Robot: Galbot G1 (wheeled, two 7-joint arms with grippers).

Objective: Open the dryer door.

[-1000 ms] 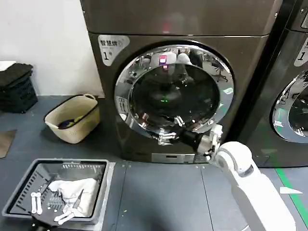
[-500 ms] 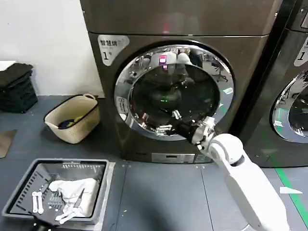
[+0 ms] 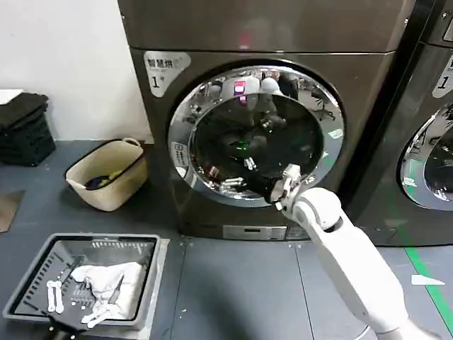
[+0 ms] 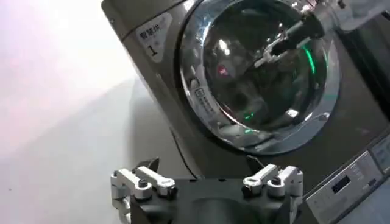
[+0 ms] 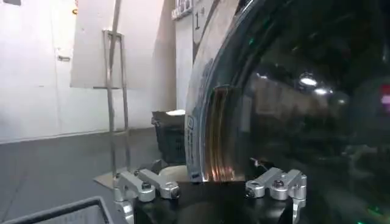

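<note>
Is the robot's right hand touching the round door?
Cannot tell. In the head view the right hand lies over the door, at its lower glass, but no view shows contact or a gap plainly.

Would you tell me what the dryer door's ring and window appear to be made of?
The dryer door has a ring that looks like polished chrome-finished metal or plated plastic, mirroring the room sharply. Its window looks like dark tinted glass: glossy, see-through, with light reflections.
</note>
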